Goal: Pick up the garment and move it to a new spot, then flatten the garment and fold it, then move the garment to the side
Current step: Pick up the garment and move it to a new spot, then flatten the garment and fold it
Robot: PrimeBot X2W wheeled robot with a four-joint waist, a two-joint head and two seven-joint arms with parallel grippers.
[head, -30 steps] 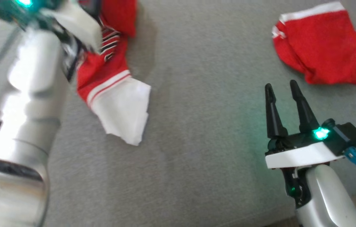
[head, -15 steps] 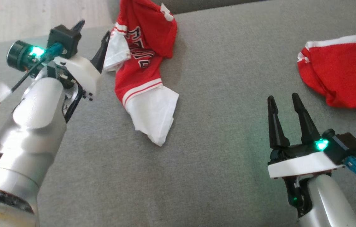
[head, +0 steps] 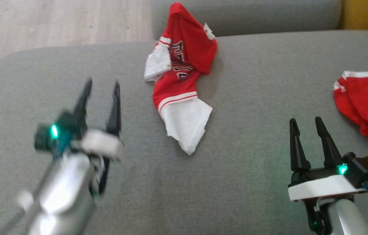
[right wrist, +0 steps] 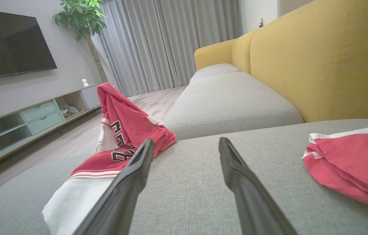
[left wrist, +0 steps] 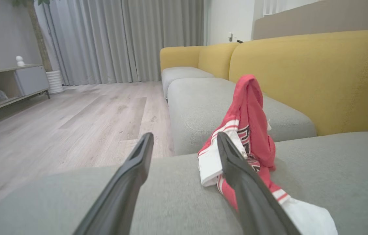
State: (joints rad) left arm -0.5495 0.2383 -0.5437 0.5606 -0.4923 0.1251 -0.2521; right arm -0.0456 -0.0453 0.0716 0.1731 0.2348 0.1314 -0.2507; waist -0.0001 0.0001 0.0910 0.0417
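The garment (head: 180,81) is a crumpled red jersey with dark lettering and white parts, lying at the back middle of the grey sofa cushion (head: 242,98); one end stands up in a peak (left wrist: 248,98). My left gripper (head: 102,84) hovers open to its left and nearer me, apart from the cloth. In the left wrist view the garment (left wrist: 255,143) lies just beyond the right finger of that gripper (left wrist: 184,137). My right gripper (head: 305,121) stands open and empty at the lower right. In the right wrist view the garment (right wrist: 128,127) lies left of its fingers (right wrist: 185,142).
A second red piece of clothing with white trim (head: 366,104) (right wrist: 344,160) lies at the cushion's right edge. A yellow backrest (left wrist: 317,75) rises behind. Wooden floor (head: 56,23) lies beyond the cushion's left edge, and another grey cushion (left wrist: 223,104) continues past the back edge.
The head camera has tilted, shifting the whole picture. My left gripper has drawn back from the garment's top toward me and stands clear of it. The right gripper has shifted and turned slightly.
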